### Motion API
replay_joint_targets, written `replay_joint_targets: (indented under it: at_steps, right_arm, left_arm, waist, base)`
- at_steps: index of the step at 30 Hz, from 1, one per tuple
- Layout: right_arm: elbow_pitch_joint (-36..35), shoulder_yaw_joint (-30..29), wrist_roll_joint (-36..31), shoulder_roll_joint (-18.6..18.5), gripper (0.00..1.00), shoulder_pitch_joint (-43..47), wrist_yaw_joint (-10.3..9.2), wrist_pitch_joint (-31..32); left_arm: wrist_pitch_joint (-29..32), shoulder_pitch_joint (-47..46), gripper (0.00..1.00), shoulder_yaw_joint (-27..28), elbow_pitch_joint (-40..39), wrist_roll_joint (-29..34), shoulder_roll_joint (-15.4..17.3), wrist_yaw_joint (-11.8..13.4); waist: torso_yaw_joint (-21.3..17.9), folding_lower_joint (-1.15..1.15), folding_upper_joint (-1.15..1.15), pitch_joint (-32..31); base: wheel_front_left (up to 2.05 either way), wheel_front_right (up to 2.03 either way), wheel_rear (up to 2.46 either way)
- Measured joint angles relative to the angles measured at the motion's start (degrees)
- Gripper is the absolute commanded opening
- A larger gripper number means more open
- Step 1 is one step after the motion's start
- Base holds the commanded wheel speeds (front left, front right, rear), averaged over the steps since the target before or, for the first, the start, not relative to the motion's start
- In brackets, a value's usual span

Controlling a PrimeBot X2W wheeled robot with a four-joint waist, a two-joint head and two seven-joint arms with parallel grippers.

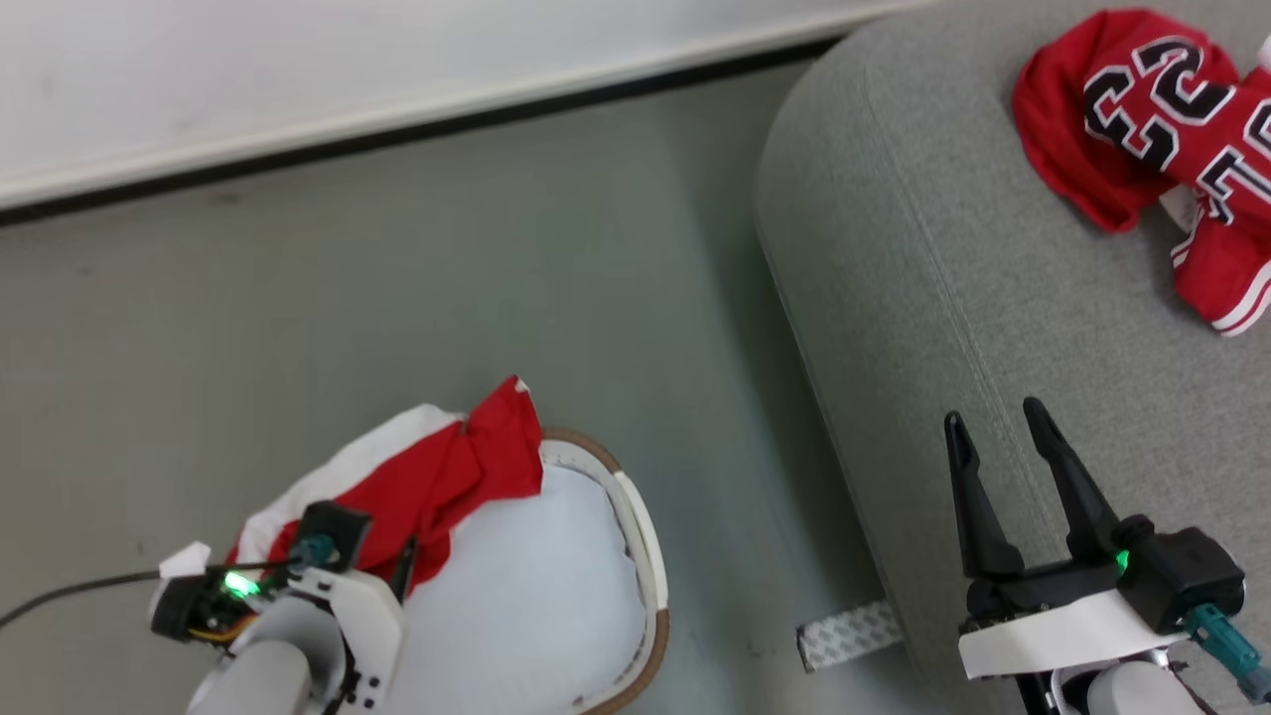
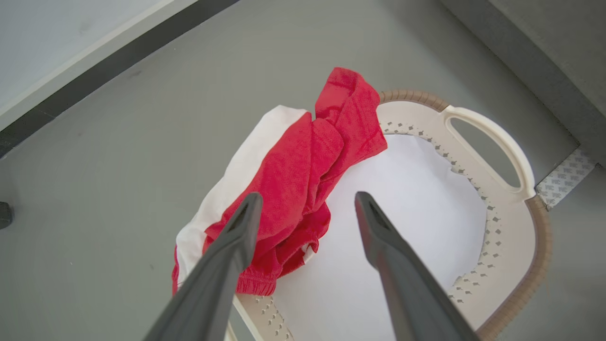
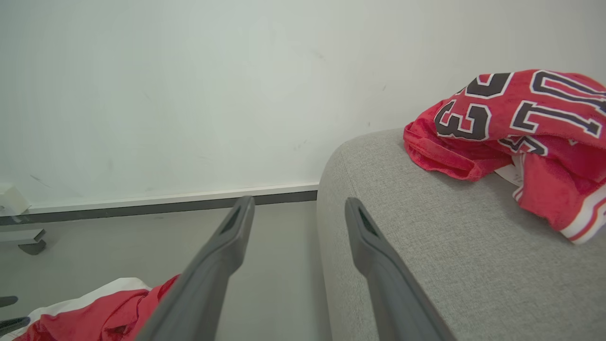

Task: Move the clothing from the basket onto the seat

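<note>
Meanwhile, red shorts (image 2: 303, 170) lie crumpled over the laundry basket (image 2: 497, 142) rim, with a numbered red jersey (image 1: 1142, 109) already on the grey sofa (image 1: 894, 248). The left pincer (image 2: 307, 196) above the shorts and the right pincer (image 1: 994, 412) over the sofa both gape empty. The cloth looks light and limp, probably best pinched at its bunched middle.

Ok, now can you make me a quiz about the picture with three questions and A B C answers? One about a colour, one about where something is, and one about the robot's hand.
1. What colour is the basket rim? A blue. B brown. C black.
2. Where is the numbered jersey? A in the basket. B on the floor. C on the sofa.
3. How is the left gripper? A open and empty. B shut on red cloth. C gripping the handle.
Answers: 1 B, the woven-look edge is brown. 2 C, it lies crumpled on the grey sofa. 3 A, its jaws stand wide apart, gripping nothing.
</note>
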Motion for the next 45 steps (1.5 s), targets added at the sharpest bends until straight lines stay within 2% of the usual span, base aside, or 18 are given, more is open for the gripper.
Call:
replay_joint_targets:
  at_steps: [8, 15, 17, 23, 35, 36, 38, 39, 40, 42, 43, 45]
  right_arm:
    - [-1.94, -0.19, 1.57, 0.00, 1.00, -2.65, 0.01, 0.01]
    - [-2.77, -0.29, 2.77, 0.01, 1.00, -4.46, 0.00, 0.00]
    - [-2.82, -0.26, 2.86, 0.01, 1.00, -4.65, 0.00, 0.00]
    - [-3.59, -0.53, 3.72, 0.01, 1.00, -5.17, 0.00, 0.00]
    - [-4.23, -0.91, 4.67, 0.01, 1.00, -5.23, 0.00, 0.00]
    - [-4.23, -0.93, 4.68, 0.00, 1.00, -5.25, 0.00, 0.00]
    - [-4.25, -0.97, 4.69, 0.01, 1.00, -5.32, 0.00, 0.00]
    - [-4.25, -0.98, 4.69, 0.01, 1.00, -5.34, 0.00, 0.00]
    - [-4.25, -0.98, 4.69, 0.01, 1.00, -5.34, 0.00, 0.00]
    - [-4.24, -1.00, 4.69, 0.01, 1.00, -5.37, 0.01, 0.00]
    - [-4.23, -1.02, 4.70, 0.01, 1.00, -5.38, 0.01, 0.00]
    - [-4.12, -1.08, 4.69, 0.01, 1.00, -5.38, 0.00, 0.00]
  left_arm:
    - [-2.99, -6.89, 1.00, -2.10, 6.79, 3.11, 0.52, 1.85]
    - [-7.03, -12.80, 1.00, -3.30, 12.17, 4.08, -0.38, 3.08]
    - [-7.45, -13.35, 1.00, -3.43, 12.90, 4.15, -0.37, 3.33]
    - [-9.12, -16.12, 1.00, -3.80, 16.46, 4.76, 0.33, 6.54]
    - [-10.96, -18.72, 1.00, -5.35, 19.01, 5.59, 0.63, 7.95]
    - [-11.03, -18.96, 0.98, -5.47, 19.15, 5.60, 0.63, 8.03]
    - [-11.26, -19.37, 0.78, -5.66, 19.27, 5.65, 0.66, 8.45]
    - [-11.36, -19.54, 0.49, -5.70, 19.37, 5.65, 0.65, 8.46]
    - [-11.36, -19.54, 0.38, -5.70, 19.37, 5.65, 0.65, 8.46]
    - [-11.45, -19.84, 0.08, -5.81, 19.58, 5.64, 0.60, 8.71]
    - [-11.46, -19.98, 0.00, -5.84, 19.67, 5.64, 0.59, 8.72]
    - [-11.52, -20.14, 0.00, -5.90, 19.73, 5.55, 0.46, 8.72]
  waist:
    - [-1.90, 0.00, 0.00, 7.63]
    - [-3.35, 0.00, 0.00, 14.19]
    - [-3.53, 0.00, 0.00, 14.72]
    - [-4.64, -0.01, 0.00, 16.97]
    - [-5.31, -0.01, 0.00, 19.38]
    - [-5.32, -0.01, 0.00, 19.55]
    - [-5.34, -0.01, 0.00, 19.82]
    - [-5.33, -0.01, 0.00, 19.92]
    - [-5.33, -0.01, 0.00, 19.92]
    - [-5.29, -0.01, 0.00, 20.01]
    - [-5.26, -0.01, 0.00, 19.99]
    - [-5.17, -0.01, 0.00, 19.81]
  base:
    - [0.00, 0.00, 0.00]
    - [0.00, 0.00, 0.00]
    - [0.00, 0.00, 0.00]
    - [0.00, 0.00, 0.00]
    - [0.00, 0.00, 0.00]
    - [0.00, 0.00, 0.00]
    - [0.00, 0.00, 0.00]
    - [0.00, 0.00, 0.00]
    - [0.00, 0.00, 0.00]
    - [0.00, 0.00, 0.00]
    - [0.00, 0.00, 0.00]
    - [0.00, 0.00, 0.00]
